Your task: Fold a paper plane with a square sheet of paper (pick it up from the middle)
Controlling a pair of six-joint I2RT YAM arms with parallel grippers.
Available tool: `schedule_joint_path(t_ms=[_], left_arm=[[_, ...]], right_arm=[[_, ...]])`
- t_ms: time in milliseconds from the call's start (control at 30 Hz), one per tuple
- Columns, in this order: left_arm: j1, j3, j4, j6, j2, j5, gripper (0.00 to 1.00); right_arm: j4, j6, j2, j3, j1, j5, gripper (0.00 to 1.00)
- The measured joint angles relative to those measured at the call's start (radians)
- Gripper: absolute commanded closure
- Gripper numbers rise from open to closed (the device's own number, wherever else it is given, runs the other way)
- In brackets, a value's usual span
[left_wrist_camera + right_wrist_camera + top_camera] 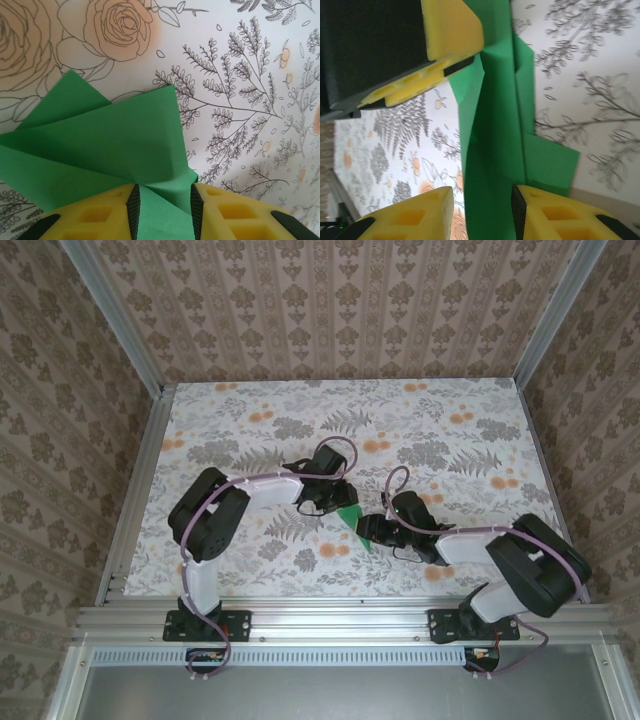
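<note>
The green paper (349, 518) lies at mid-table as a creased, layered pointed shape, between both grippers. From the left, my left gripper (335, 504) reaches over it. In the left wrist view the folded paper (110, 135) spreads ahead and fills the gap of the left gripper (162, 192), whose jaws stand apart. My right gripper (369, 530) comes in from the right. In its wrist view a long folded strip of the paper (495, 140) runs between the fingers of the right gripper (482, 192), open, the left finger clear of it. The left gripper's finger (450, 30) touches the strip's far end.
The floral tabletop (450, 440) is ringed by an aluminium frame and patterned walls. Both arms bend inward so their wrists nearly meet at the centre. Purple cables loop over each arm.
</note>
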Motion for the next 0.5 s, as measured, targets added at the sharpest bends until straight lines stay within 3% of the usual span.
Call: schedule_joint_path(t_ms=[300,500], left_arm=[[-0.012,0.051,-0.013,0.019,0.013,0.008,0.66],[-0.013,0.055,-0.018,0.026,0.014,0.014,0.66]], right_arm=[[-0.261,-0.095,-0.048,0.106,0.000,0.027,0.59],[-0.376,-0.174,-0.021,0.175,0.000,0.061,0.49]])
